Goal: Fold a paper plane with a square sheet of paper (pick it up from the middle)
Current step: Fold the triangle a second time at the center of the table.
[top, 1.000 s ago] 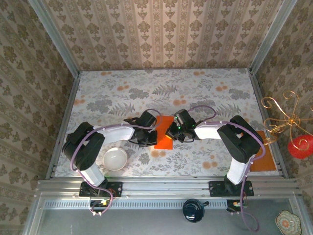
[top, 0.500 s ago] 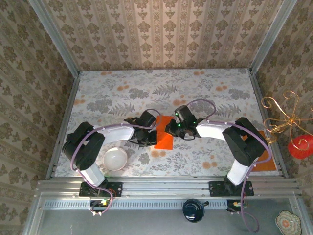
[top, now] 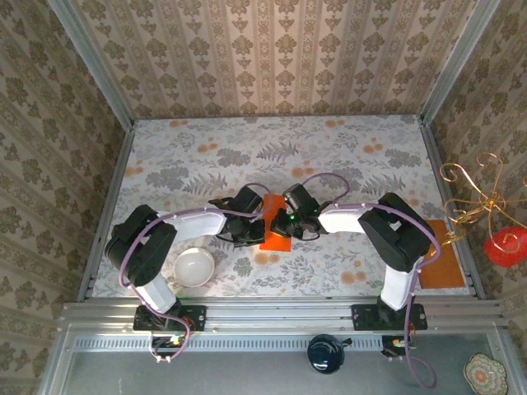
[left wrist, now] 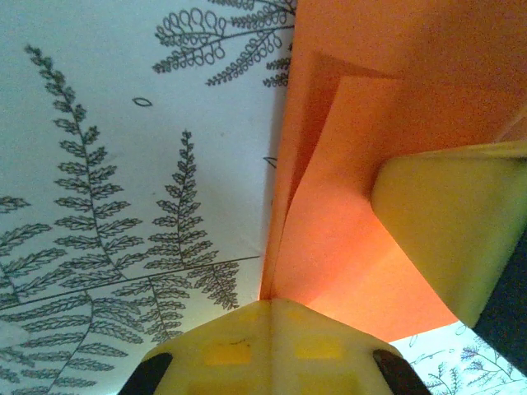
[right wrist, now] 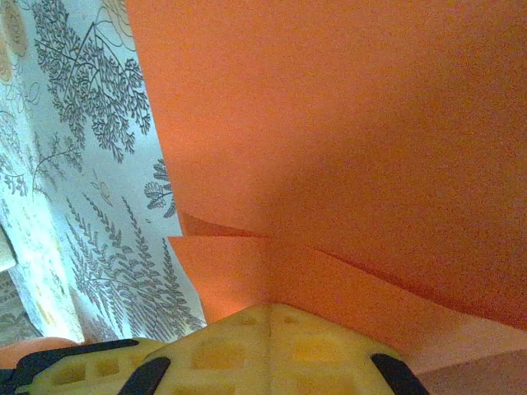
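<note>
Overhead, the two arms met at the middle of the floral table (top: 362, 164), with the left pincer (top: 254, 228) and the right pincer (top: 286, 225) nose to nose over the orange sheet of paper (top: 276, 241). Their bodies hid part of the sheet. A white bowl (top: 194, 267) sat near the left arm's base and a duller brownish-orange rectangle (top: 440, 265) lay at the right edge. The wrist cameras gave what that view could not. In the left wrist view the sheet of paper (left wrist: 346, 164) lay partly folded, overlapping flaps showing along its left edge, and the left pincer (left wrist: 272, 309) had its jaws together with the tip right at the sheet's edge. A yellow finger (left wrist: 449, 222) of the right pincer rested on the orange surface just beside it. In the right wrist view the right pincer (right wrist: 270, 313) was likewise closed, its tip touching layered paper (right wrist: 346, 123) (whether either tip pinched the sheet or merely pressed on it could not be told).
</note>
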You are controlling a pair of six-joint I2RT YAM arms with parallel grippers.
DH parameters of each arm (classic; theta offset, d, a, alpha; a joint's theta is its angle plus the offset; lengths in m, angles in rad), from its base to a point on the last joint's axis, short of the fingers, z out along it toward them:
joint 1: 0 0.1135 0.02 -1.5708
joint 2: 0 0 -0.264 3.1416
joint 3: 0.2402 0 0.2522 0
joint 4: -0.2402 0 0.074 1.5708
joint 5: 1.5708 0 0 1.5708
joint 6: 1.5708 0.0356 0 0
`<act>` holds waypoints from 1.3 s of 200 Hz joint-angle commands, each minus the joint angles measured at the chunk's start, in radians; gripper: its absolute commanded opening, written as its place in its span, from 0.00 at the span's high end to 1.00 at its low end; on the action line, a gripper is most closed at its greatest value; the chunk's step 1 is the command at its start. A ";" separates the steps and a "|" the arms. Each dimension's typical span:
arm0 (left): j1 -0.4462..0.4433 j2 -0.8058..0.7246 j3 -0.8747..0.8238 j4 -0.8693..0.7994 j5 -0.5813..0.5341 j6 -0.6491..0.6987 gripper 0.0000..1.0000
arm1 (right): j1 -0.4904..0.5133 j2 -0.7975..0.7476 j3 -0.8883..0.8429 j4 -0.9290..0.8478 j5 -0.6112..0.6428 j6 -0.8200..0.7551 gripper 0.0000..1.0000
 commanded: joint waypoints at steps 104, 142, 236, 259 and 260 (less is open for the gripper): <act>0.008 0.025 -0.040 0.167 0.154 -0.025 0.97 | -0.016 0.048 -0.073 -0.040 0.072 0.087 0.96; 0.029 0.044 -0.059 0.178 0.140 -0.038 0.97 | -0.020 0.046 -0.082 -0.042 0.075 0.090 0.96; 0.044 0.014 -0.118 0.013 0.134 0.049 0.99 | -0.037 0.098 -0.096 -0.164 0.115 0.043 0.97; 0.060 -0.019 -0.136 -0.038 0.131 0.073 0.99 | -0.046 0.108 -0.111 -0.169 0.124 0.032 0.97; 0.061 -0.022 -0.137 -0.041 0.131 0.075 0.99 | -0.046 0.107 -0.111 -0.169 0.124 0.032 0.97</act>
